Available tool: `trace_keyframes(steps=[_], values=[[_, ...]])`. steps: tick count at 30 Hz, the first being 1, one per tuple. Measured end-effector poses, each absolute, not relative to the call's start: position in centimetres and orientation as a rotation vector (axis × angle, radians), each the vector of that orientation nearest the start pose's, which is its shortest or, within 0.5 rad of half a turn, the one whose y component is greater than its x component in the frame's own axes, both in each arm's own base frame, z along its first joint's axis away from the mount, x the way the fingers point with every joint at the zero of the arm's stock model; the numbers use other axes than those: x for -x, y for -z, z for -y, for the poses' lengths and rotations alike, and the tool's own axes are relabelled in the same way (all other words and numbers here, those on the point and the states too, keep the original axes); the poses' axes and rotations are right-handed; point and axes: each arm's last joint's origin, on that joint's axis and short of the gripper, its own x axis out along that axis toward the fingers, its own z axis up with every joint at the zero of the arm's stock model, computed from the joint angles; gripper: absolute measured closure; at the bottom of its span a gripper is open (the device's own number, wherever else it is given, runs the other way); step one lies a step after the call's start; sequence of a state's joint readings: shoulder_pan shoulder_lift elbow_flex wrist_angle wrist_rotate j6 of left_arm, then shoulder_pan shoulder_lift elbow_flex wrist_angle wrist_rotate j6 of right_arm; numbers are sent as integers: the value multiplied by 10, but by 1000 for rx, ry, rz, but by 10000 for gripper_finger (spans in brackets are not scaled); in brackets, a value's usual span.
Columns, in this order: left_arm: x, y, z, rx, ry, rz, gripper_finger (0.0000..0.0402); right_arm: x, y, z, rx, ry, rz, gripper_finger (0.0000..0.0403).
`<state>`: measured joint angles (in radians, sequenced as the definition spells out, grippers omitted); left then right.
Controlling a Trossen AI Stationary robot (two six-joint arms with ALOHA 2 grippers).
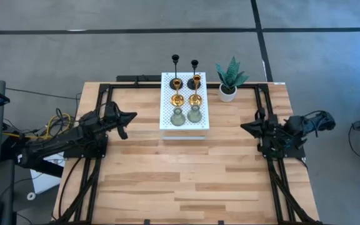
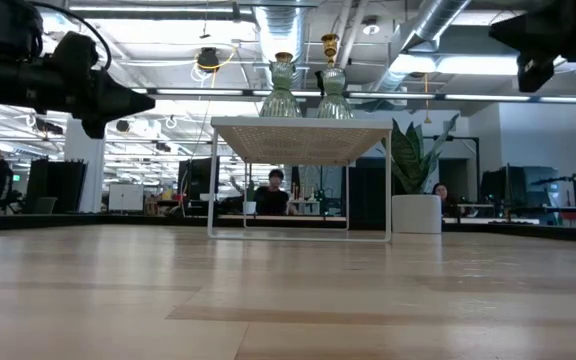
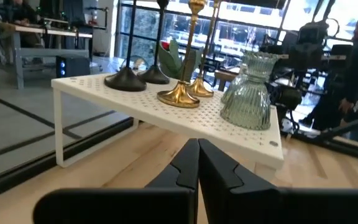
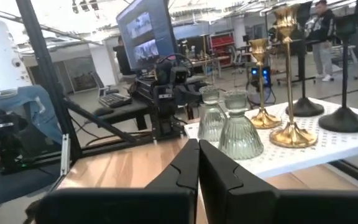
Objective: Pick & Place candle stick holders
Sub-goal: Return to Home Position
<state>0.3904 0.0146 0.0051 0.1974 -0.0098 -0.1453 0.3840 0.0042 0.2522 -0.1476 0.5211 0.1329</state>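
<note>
Candle stick holders (image 1: 177, 99) stood paired by kind on the shelf (image 1: 202, 122), so we judged placement finished; left gripper (image 1: 129, 117) and right gripper (image 1: 245, 127), fingers together, flanked it empty.

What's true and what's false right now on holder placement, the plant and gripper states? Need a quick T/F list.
1. All six candle stick holders stand on the white shelf. True.
2. The potted plant stands on the shelf. False: it stands on the table, beside the shelf.
3. The left gripper and the right gripper are both shut and hold nothing. True.
4. The gold pair is at the shelf end nearest the plant. False: the black pair is; gold is in the middle.
</note>
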Motion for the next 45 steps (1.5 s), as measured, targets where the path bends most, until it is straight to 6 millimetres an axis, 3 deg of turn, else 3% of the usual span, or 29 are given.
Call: trace_keyframes(steps=[12, 18, 41, 45], values=[[-97, -174, -41, 109, -414, 102, 396, -78, -213, -15, -235, 184, 72, 403], [-101, -168, -42, 192, -418, 50, 395, -78, -213, -13, -238, 238, 76, 403], [-108, -157, -45, 216, -429, -65, 395, -78, -211, -13, -224, 240, 62, 403], [-108, -157, -45, 217, -430, -71, 394, -80, -204, -16, -205, 166, 8, 403]])
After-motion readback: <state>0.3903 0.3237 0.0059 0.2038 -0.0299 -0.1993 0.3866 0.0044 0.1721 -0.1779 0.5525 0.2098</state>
